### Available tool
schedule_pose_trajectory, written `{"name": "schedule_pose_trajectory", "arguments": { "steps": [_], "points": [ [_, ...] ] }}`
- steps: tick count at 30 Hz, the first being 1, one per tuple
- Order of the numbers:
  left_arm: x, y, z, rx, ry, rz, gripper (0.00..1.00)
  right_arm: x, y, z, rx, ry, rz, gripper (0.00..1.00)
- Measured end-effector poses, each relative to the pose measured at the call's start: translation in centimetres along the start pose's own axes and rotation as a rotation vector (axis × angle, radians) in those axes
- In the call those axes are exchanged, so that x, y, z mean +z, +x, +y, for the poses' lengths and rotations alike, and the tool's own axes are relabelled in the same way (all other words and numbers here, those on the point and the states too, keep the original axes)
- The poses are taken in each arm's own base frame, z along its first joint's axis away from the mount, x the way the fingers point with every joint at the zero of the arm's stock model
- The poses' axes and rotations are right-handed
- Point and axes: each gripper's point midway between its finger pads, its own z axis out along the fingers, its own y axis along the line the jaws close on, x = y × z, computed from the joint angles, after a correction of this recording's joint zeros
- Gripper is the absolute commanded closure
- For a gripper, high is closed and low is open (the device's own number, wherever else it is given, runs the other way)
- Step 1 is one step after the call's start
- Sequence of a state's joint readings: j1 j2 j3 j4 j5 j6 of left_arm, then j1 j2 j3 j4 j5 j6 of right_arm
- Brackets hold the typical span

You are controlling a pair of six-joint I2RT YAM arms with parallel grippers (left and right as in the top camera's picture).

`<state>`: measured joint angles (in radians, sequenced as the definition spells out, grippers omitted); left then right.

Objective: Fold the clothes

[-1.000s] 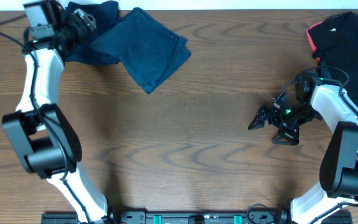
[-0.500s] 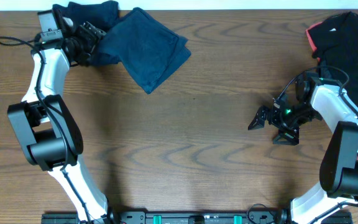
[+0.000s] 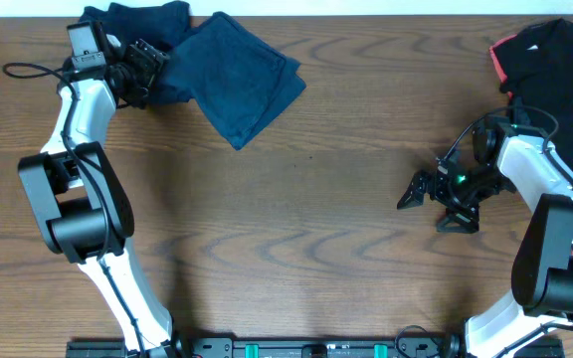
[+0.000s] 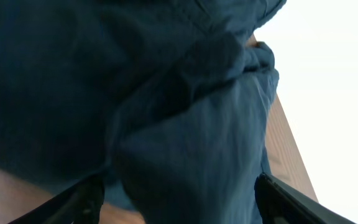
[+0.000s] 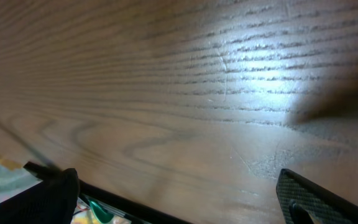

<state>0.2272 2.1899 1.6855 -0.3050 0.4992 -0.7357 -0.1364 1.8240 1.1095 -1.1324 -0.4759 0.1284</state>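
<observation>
wood table (image 3: 296, 249), seen from above
navy clothes (image 3: 237, 85) heaped at 11 o'clock, left gripper (image 3: 145, 70) spread at their edge; black coral-trimmed garment (image 3: 555, 60) at 2 o'clock; right gripper (image 3: 428, 206) spread over bare wood, 3 o'clock.

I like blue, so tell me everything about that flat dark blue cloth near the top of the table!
The flat dark navy-blue cloth looks soft, folded into a rough square with layered edges on its right side. It lies turned cornerwise on the brown wooden table, near the far edge. Its left side meets a crumpled navy garment, where the open left gripper sits.
</observation>
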Motion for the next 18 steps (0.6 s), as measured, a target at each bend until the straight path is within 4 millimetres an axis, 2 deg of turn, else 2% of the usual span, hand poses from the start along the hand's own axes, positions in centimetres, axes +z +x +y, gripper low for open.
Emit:
{"name": "schedule_pose_trajectory", "arguments": {
  "steps": [2, 10, 13, 17, 18],
  "points": [
    [0.2, -0.4, -0.2, 0.008, 0.011, -0.014, 0.33, 0.0, 0.0, 0.0, 0.000, 0.000, 0.000, 0.01],
    [0.5, -0.4, -0.6, 0.022, 0.022, -0.025, 0.41, 0.0, 0.0, 0.0, -0.003, 0.000, 0.001, 0.01],
    [1.0, -0.1, -0.6, 0.024, 0.022, -0.021, 0.56, 0.0, 0.2, 0.0, 0.000, 0.001, 0.006, 0.01],
    [2.2, 0.3, -0.1, 0.026, 0.016, -0.012, 0.86, 0.0, 0.2, 0.0, 0.001, 0.001, 0.008, 0.01],
    [2.4, 0.3, -0.1, 0.023, 0.016, -0.010, 0.88, 0.0, 0.2, 0.0, 0.001, 0.001, 0.009, 0.01]
  ]
}}
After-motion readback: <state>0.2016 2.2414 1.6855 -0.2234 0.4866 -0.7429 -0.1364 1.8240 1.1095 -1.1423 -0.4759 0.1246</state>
